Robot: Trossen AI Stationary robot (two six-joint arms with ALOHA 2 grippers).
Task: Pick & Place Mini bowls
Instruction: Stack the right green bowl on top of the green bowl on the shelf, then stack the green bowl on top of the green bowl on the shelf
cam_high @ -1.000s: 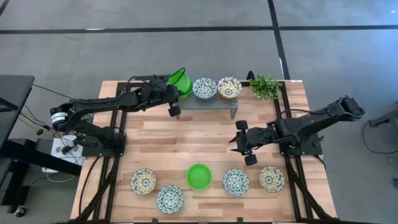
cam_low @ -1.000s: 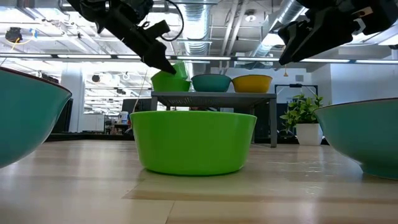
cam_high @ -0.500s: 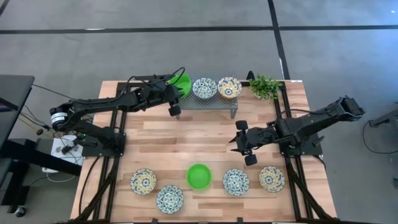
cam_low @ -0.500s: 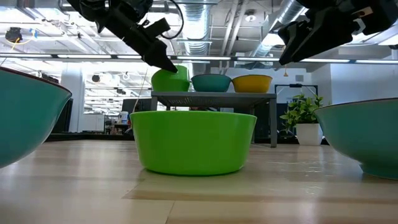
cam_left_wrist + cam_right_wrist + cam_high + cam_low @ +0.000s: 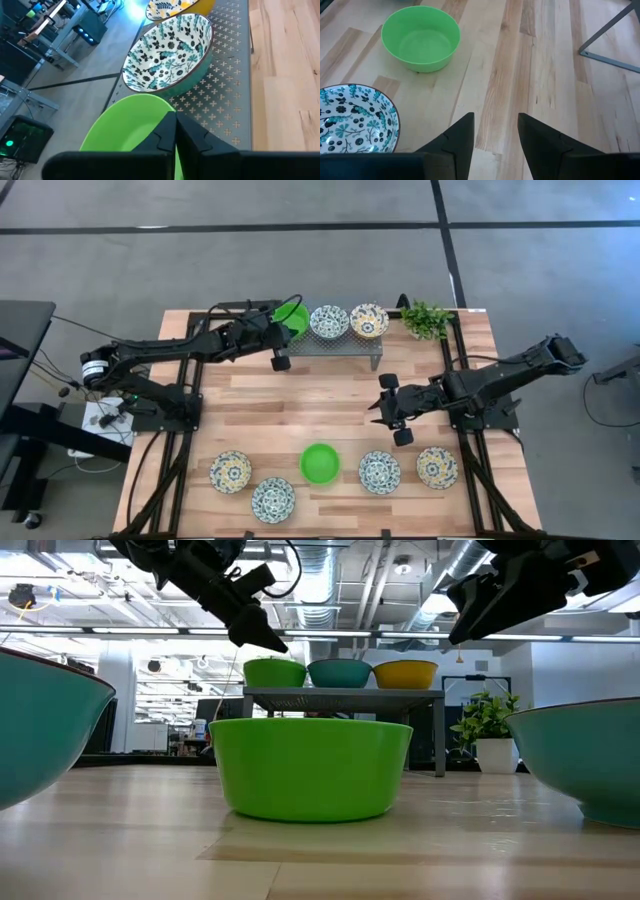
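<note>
- Left hand (image 5: pixel 281 358) just in front of the grey perforated metal rack (image 5: pixel 340 343), fingers pressed together on nothing, poised above the near rim of the plain bright green round mini bowl (image 5: pixel 291 318) on the rack's left end.
- Right hand (image 5: pixel 388 409) waiting over mid-tabletop (image 5: pixel 300 405), fingers apart and empty.
- Done, by the look of it: three bowls in a row on the rack — green, then the white bowl with blue pattern (image 5: pixel 329 321), then the white bowl with yellow pattern (image 5: pixel 369 320).
- Left to go, likely: five along the front edge — two yellow-patterned (image 5: pixel 231 471), two blue-patterned (image 5: pixel 273 499), one green bowl (image 5: pixel 320 463).
- Green bowl on the rack upright, mouth facing up, level in the low view; round, so no long axis to speak of.
</note>
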